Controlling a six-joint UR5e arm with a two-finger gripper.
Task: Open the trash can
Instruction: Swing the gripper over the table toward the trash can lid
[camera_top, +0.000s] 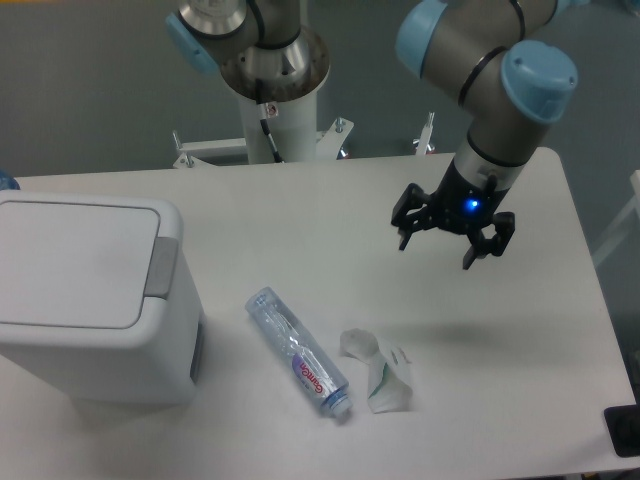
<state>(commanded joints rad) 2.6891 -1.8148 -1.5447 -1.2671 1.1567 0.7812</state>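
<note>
End effector (452, 236) spread wide and gripping nothing, I hover above the white table (300, 215), well to the right of the trash can (92, 298), a blue light glowing at my wrist. That bin sits at the table's left edge, its flat lid down and its grey push tab (160, 267) facing toward me, untouched. Between the bin and me, just right of its base, lie a clear plastic bottle (298, 352) and, further right of it, a crumpled wrapper (379, 369). In my judgement the opening has not begun: I am well apart from the tab I need. The risks are plain. A low sweep toward the bin could clip the bottle and send it rolling. Pressing off-centre on the tab might slide my fingers onto the lid, holding it shut, or shove the light bin sideways instead of releasing the catch.
</note>
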